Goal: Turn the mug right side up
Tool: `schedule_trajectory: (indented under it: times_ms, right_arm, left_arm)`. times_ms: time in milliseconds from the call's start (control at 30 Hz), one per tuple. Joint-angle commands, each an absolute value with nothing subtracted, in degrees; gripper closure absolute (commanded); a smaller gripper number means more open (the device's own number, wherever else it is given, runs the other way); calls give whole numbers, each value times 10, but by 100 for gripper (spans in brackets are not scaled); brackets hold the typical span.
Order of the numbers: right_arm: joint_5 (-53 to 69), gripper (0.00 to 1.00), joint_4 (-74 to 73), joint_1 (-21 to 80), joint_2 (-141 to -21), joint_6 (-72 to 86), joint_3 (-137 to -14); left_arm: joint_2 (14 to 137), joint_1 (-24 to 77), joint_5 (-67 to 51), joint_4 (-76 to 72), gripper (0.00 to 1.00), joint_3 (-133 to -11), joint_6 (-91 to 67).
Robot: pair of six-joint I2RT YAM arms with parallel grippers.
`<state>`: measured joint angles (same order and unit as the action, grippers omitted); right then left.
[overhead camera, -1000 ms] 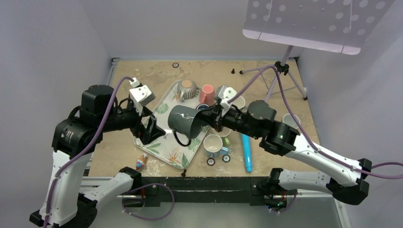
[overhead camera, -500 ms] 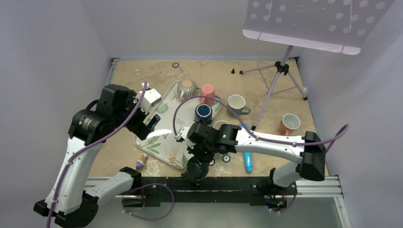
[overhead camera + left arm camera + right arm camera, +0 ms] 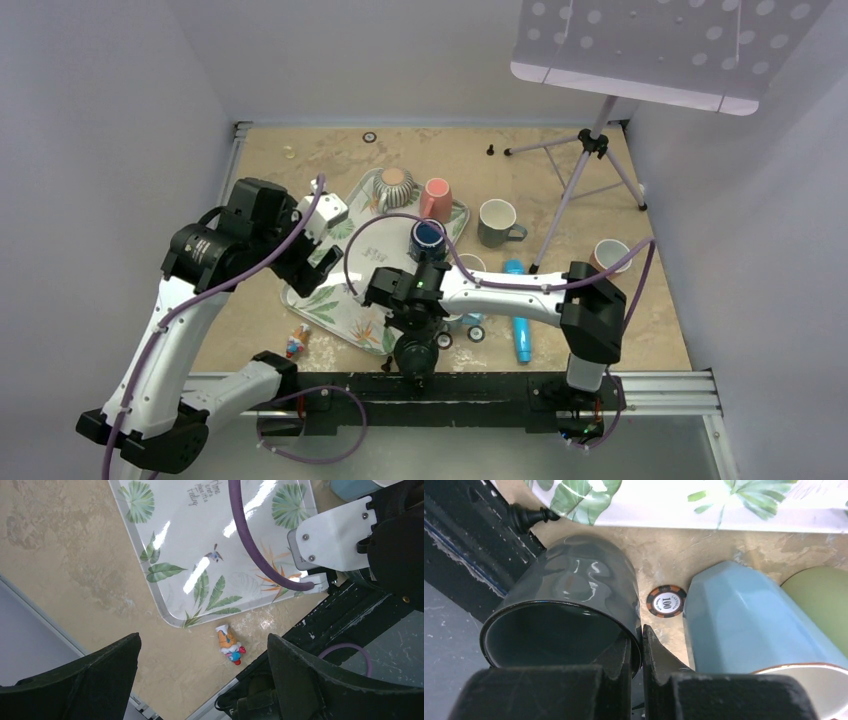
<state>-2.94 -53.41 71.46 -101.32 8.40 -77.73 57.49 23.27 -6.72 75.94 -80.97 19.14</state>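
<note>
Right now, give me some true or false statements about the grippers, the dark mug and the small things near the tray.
1. The right gripper is shut on the dark mug's rim. True.
2. The left gripper holds the toy figure. False: it is open and empty; the toy lies on the table.
3. The poker chip lies on the tray. False: it lies on the table, between the dark mug and a light blue cup.
4. The toy figure lies off the tray, near its corner. True.
</note>
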Motion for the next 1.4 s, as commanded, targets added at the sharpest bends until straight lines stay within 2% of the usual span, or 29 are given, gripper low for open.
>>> schedule_trajectory:
  times_ms: [0, 100, 167, 367, 500, 600, 667, 767, 833, 933, 1133, 1233, 1367]
  right_arm:
    - [-82, 98, -540, 714, -1019, 93, -822]
    - [-92, 73, -529, 714, -1010, 96, -821]
    - [-95, 61, -522, 714, -997, 97, -824]
    - [-79, 43, -503, 714, -927, 85, -838]
    - [-74, 33, -468, 711, -840, 76, -813]
    - [-60, 29, -433, 696, -784, 77, -792]
    - [-69, 28, -414, 669, -748, 90, -768]
    - [-72, 26, -370, 587, -687, 108, -704]
    - [-73, 24, -335, 523, -649, 111, -662]
    - [-114, 23, -318, 483, -608, 116, -626]
    - [-136, 22, -312, 470, -581, 110, -586]
    - [-147, 22, -314, 469, -581, 105, -577]
    - [-150, 22, -312, 468, -580, 96, -571]
  left_arm:
    - [569, 231, -71, 748, 0, -795, 202]
    - [566, 231, -56, 739, 0, -783, 208]
    - [567, 231, -51, 734, 0, -783, 211]
    - [592, 231, -42, 681, 0, -778, 218]
    - [652, 230, -41, 612, 0, -780, 215]
    - [707, 227, -64, 531, 0, -781, 197]
    - [755, 227, -75, 474, 5, -785, 177]
    - [846, 227, -89, 421, 14, -826, 155]
    - [903, 227, -102, 391, 16, -853, 156]
    - [972, 227, -95, 348, 16, -884, 151]
    - [1141, 227, -30, 393, 23, -1006, 141]
    - [1188, 227, -20, 412, 25, -1039, 138]
    - [1230, 226, -2, 455, 35, -1084, 116]
